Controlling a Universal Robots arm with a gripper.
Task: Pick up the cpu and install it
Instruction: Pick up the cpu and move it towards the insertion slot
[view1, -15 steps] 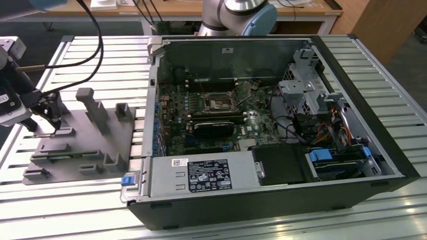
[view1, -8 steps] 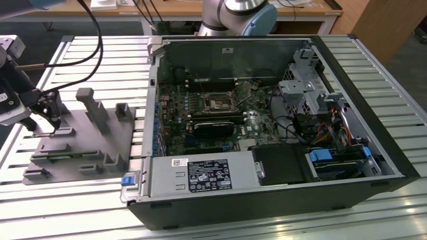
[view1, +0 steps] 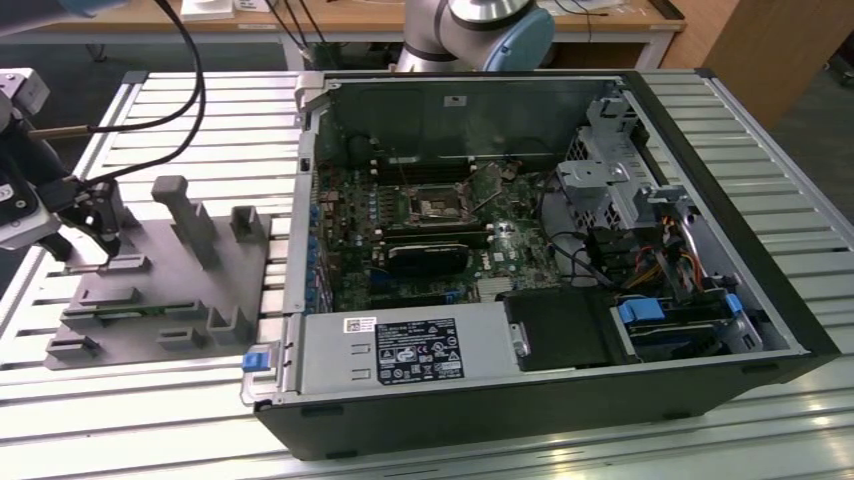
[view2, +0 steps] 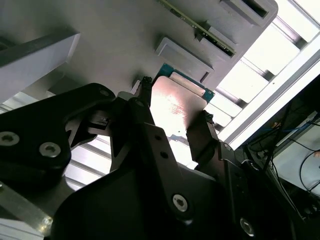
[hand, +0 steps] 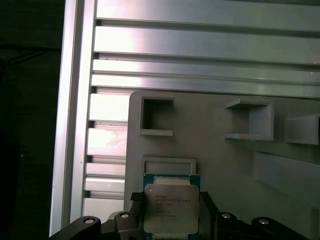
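Note:
In both wrist views the cpu (hand: 170, 207) (view2: 176, 107), a flat square chip with a pale silvery top and a green rim, sits between the two black fingers of my gripper (hand: 170, 200) (view2: 175, 102). One finger (view2: 144, 92) presses on each of two opposite edges, so the gripper is shut on the chip. The chip is just over the grey plastic fixture (hand: 215, 160), beside a small raised rectangular frame; I cannot tell whether it still rests there. In the exterior view my gripper (view1: 87, 248) hangs over the fixture (view1: 174, 290) at the exterior view's left. The dark motherboard socket (view1: 438, 205) lies inside the open computer case (view1: 534, 330).
The fixture has upright posts (view1: 187, 215) close to my gripper. Everything stands on a ribbed aluminium table (view1: 174, 110). The case's wall (view1: 304, 200) rises between the fixture and the motherboard. Cables and a drive cage (view1: 607, 180) crowd the case's side at the exterior view's right.

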